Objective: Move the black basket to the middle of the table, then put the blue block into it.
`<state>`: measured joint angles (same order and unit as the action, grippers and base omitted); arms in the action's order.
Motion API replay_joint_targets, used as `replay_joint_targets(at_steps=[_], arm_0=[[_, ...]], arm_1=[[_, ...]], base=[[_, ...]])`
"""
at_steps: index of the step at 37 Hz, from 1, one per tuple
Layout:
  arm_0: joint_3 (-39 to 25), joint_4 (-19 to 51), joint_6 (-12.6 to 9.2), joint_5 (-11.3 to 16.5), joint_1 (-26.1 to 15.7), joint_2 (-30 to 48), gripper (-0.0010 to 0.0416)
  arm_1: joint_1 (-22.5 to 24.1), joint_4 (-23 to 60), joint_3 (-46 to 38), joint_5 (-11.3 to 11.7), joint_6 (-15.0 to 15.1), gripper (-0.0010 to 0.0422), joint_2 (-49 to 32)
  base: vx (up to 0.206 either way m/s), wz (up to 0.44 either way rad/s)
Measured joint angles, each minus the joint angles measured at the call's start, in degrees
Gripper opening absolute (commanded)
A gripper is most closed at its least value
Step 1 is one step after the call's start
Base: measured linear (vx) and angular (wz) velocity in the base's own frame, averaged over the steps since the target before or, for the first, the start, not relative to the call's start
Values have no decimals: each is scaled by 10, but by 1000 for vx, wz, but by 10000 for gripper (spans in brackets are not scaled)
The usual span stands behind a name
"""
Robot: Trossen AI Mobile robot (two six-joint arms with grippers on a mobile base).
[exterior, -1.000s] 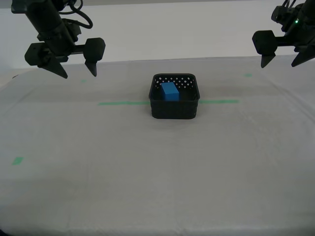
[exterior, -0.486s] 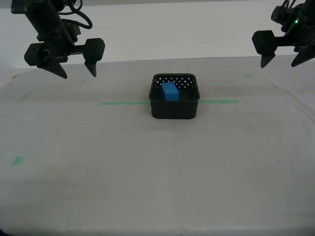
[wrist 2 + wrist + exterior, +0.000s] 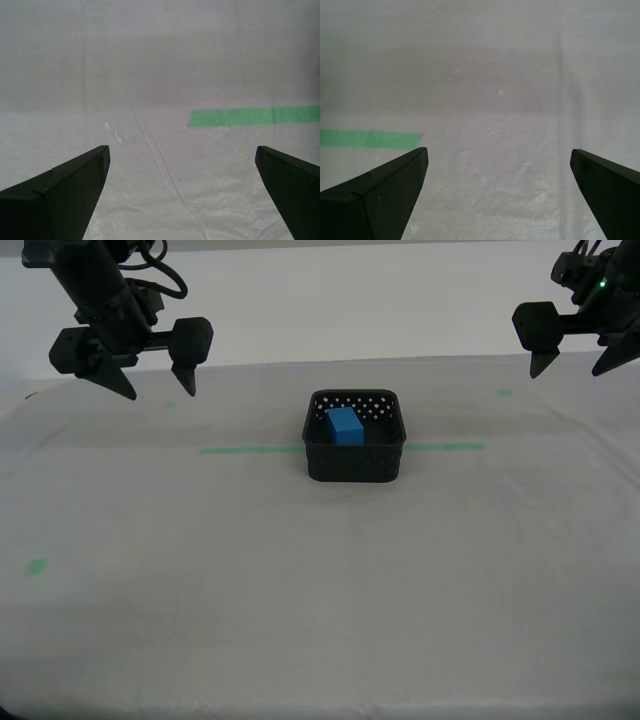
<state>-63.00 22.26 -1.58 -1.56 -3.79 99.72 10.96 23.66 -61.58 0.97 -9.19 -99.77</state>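
Note:
The black basket (image 3: pixel 355 466) stands on the table (image 3: pixel 300 600) at mid-width, on the green tape line (image 3: pixel 250 450). The blue block (image 3: pixel 345 426) lies inside it, a little left of its middle. Two open grippers hang above the table and well away from the basket: one at the exterior view's upper left (image 3: pixel 160 393), one at its upper right (image 3: pixel 568 374). The wrist views do not show which is which. My first gripper (image 3: pixel 498 150) is open over bare cloth and a green tape end (image 3: pixel 367 138). My second gripper (image 3: pixel 182 147) is also open, with a tape end (image 3: pixel 252 116) beyond its fingers.
Small green marks sit on the cloth at the exterior view's lower left (image 3: pixel 36 567), far left (image 3: pixel 170 405) and far right (image 3: pixel 504 393). A pale wall rises behind the table's far edge.

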Motion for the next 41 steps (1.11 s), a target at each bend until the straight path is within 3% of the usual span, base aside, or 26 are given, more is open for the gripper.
replay_joint_targets(at_steps=[41], arm_0=[[0,0,0,0,0,0,399]], arm_1=[[0,0,0,0,0,400,0]], base=[[0,0]])
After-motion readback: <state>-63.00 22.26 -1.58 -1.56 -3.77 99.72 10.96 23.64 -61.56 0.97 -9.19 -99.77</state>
